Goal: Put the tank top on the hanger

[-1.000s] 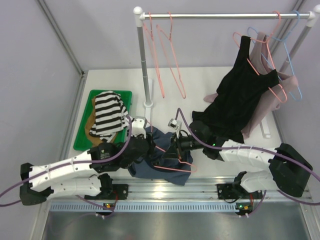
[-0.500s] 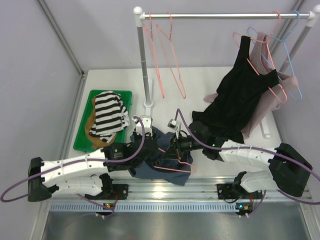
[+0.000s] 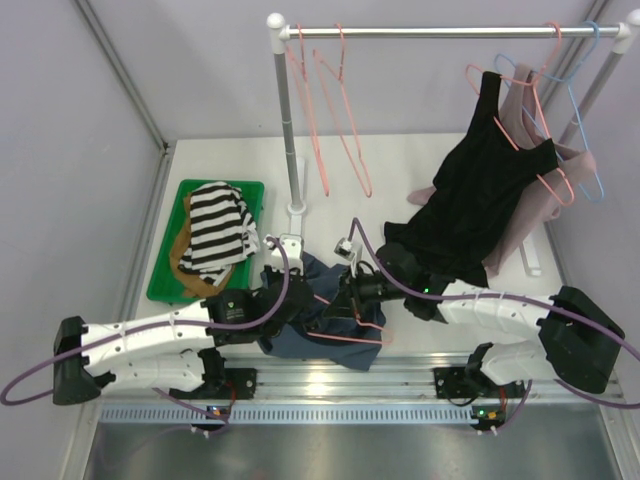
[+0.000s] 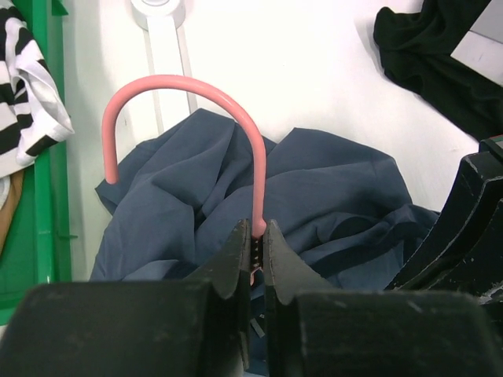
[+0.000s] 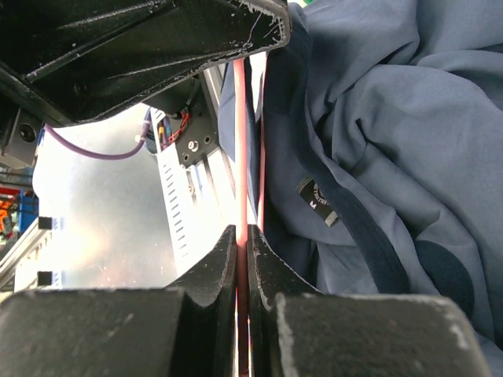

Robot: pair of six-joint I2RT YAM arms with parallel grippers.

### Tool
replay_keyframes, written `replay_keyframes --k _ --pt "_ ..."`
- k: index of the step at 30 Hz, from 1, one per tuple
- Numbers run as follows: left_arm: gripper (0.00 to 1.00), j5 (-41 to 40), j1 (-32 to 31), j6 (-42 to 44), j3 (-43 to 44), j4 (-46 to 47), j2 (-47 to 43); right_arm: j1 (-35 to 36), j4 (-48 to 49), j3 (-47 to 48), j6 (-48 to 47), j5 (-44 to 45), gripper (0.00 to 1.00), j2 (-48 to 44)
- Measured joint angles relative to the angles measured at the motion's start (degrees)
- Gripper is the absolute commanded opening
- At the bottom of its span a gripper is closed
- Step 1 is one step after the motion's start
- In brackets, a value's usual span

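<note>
Left pincer [image 4: 253,234] was clamped on the neck of the hanger [image 4: 181,79], just under the hook. Right pincer [image 5: 242,234] was pinched shut on the hanger's upper wire. Tank top [image 4: 338,184] lay crumpled on the surface [image 4: 314,55] between the arms, beneath the hanger.

Risk: neither pincer held cloth, so a lift could raise a bare hanger and leave the top lying. The thin round wire could also twist or slip in either pinch. Whether a strap was threaded was unclear.

Against a second earlier: left arm had reached in rightward, and its jaws, then wide, had closed. Right arm unchanged.
</note>
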Motion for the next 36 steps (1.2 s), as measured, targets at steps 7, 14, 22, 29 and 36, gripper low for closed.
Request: replay_keyframes --k 7,14,22,29,36 --pt "0.00 -0.2 0.0 1.6 0.0 0.0 -0.7 0.5 -4.6 2.3 0.0 3.9 0.28 -0.2" --pt "0.00 0.0 0.0 2.4 0.0 -0.5 -0.6 0.5 -13.1 3.5 0.0 12.2 0.50 -4.9" --pt "0.00 0.0 0.0 2.7 0.0 -1.2 -0.6 0.5 -25.6 6.2 0.3 25.0 0.41 -18.7" --pt "0.00 -0.1 0.0 2.7 0.0 -2.5 -1.7 0.5 -35.8 7.4 0.4 29.6 0.31 -19.6" --pt "0.00 -0.3 0.0 3.0 0.6 -3.1 -2.2 0.5 -39.4 6.2 0.0 29.6 0.30 -17.9"
